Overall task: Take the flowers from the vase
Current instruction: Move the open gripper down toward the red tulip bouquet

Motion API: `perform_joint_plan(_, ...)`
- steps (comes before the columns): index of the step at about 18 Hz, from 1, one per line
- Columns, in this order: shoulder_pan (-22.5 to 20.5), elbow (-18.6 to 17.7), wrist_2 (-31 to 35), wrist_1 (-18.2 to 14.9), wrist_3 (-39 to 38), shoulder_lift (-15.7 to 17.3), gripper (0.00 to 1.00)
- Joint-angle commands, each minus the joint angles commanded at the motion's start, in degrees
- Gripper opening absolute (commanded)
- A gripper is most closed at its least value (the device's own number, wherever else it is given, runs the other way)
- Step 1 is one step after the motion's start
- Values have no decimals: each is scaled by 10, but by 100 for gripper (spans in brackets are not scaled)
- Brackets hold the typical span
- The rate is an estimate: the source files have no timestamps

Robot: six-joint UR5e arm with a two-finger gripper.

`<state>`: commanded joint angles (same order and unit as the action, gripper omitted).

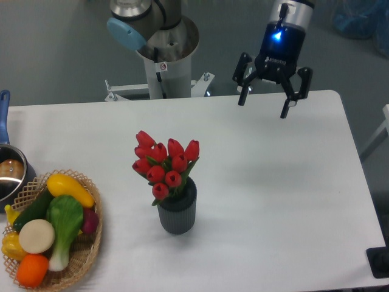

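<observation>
The flowers [165,163], a bunch of red closed tulip buds with green leaves, stand upright in the vase [177,212], a small dark grey ribbed cylinder near the middle of the white table [273,201]. My gripper [264,104] hangs in the air over the table's far edge, up and to the right of the flowers and well apart from them. Its two black fingers are spread open and hold nothing.
A woven wicker basket [91,243] with vegetables and fruit sits at the front left. A metal pot [11,176] with a blue handle is at the left edge. The robot's base column [165,61] stands behind the table.
</observation>
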<state>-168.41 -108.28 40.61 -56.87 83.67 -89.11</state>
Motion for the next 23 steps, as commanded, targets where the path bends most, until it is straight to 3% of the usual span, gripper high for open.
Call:
perform_joint_plan(5,45,3,3,88,-19,-46,100)
perform_joint_plan(13,55,4,18,93,-1,-73,100)
perform_joint_plan(19,99,-6,10,98,4,-106,100)
perform_joint_plan(23,102,-33,-32,99,5,-109,100)
